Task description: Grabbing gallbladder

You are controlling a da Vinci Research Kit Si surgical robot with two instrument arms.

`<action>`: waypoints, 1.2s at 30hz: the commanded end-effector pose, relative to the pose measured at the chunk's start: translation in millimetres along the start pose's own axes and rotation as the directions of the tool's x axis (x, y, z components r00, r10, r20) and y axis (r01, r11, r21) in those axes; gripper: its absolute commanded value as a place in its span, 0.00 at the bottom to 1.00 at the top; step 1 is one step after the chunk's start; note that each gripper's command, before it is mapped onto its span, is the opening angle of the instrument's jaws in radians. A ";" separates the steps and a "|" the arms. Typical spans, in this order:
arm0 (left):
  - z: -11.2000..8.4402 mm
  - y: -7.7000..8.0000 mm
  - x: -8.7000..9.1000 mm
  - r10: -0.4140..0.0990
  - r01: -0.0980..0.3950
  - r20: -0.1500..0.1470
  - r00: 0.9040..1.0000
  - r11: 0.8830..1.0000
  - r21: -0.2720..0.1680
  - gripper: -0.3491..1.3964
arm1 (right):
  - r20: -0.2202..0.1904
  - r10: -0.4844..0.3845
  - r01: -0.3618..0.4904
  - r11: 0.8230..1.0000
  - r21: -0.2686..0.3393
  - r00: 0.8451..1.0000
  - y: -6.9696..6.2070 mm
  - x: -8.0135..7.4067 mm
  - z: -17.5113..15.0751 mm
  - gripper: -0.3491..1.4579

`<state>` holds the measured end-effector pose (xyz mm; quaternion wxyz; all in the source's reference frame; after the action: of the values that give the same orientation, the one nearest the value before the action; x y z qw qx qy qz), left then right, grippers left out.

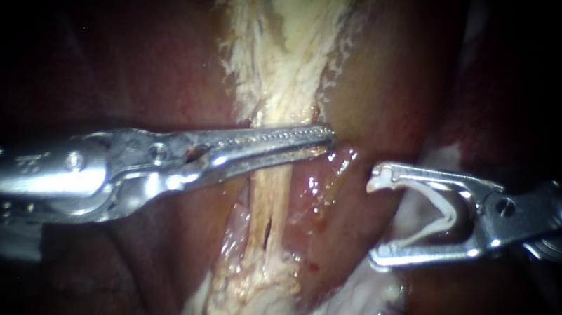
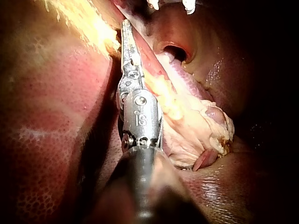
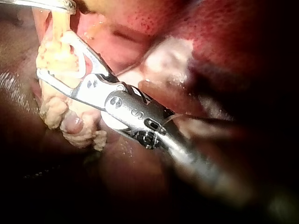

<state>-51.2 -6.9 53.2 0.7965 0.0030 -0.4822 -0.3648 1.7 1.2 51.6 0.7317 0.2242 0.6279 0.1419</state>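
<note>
**A:** Status, left to right?

**B:** Far left of frame is dark red liver [image 1: 130, 55]. The left instrument [image 1: 327, 141] comes in from the left edge, and its long serrated jaws reach to frame centre.

**A:** Jaws?

**B:** Closed to a sliver across the gallbladder [image 1: 281, 59], with no tissue pinched between them.

**A:** Where exactly is the gallbladder?

**B:** It's the ragged yellow-white band running from top centre to bottom centre, liver on both sides. The jaws are at mid-height, where the band narrows. Below the jaws the band is thin and split lengthwise, then goes lumpy at bottom centre. The left wrist view agrees: there's a pale lump just beside the jaw hinge.

**A:** Right side?

**B:** The right instrument [image 1: 374, 219] enters from the right edge at mid-height. Its jaws stand wide apart with a white clip [image 1: 445, 215] seated between them. The clip lines both jaws, and its hooked end is at the upper tip. The tips sit just right of the band over wet pink tissue. In the endoscope view they're apart from the band.
</note>
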 end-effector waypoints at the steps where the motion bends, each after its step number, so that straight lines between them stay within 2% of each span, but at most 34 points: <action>1: -0.1 0.0 0.0 0.000 0.000 0.000 1.000 1.000 0.000 0.00 | 0.000 0.000 0.000 1.000 0.000 1.000 0.0 0.0 0.0 0.51; 8: -0.1 0.0 -0.1 0.005 -0.005 0.000 1.000 1.000 0.003 0.00 | 0.000 0.000 0.000 1.000 0.000 1.000 0.0 0.0 0.0 0.51; 10: -0.3 0.0 -0.2 0.017 -0.017 0.000 1.000 1.000 0.010 0.06 | 0.000 0.000 0.000 1.000 0.000 1.000 0.0 0.0 0.0 0.51; 12: -0.5 0.0 -0.5 0.015 -0.015 0.000 1.000 1.000 0.021 0.19 | 0.000 0.000 0.000 1.000 0.000 1.000 0.0 0.0 0.0 0.51; 16: -1.2 0.2 -1.4 0.023 -0.023 -0.002 1.000 0.999 0.026 0.36 | 0.000 0.000 0.000 1.000 0.000 1.000 0.0 0.0 0.0 0.51; 22: -2.4 0.4 -2.4 0.036 -0.036 -0.004 0.999 0.999 0.032 0.50 | 0.000 0.000 0.000 1.000 0.000 1.000 0.0 0.0 0.0 0.51; 27: -3.6 0.2 -3.2 0.033 -0.032 -0.005 0.999 0.999 0.037 0.53 | 0.000 0.000 0.000 1.000 0.000 1.000 0.0 0.0 0.0 0.51; 33: -6.0 -1.0 -5.3 0.026 -0.025 -0.008 1.000 0.999 0.046 0.53 | 0.000 0.000 0.000 1.000 0.000 1.000 0.0 0.0 0.0 0.51; 36: -7.0 -1.5 -6.1 0.023 -0.022 -0.011 1.000 0.999 0.031 0.53 | 0.000 0.000 0.000 1.000 0.000 1.000 0.0 0.0 0.0 0.51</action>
<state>-48.2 -6.9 44.0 0.8030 0.0116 -0.4828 -0.3492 1.7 1.2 51.6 0.7317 0.2242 0.6279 0.1419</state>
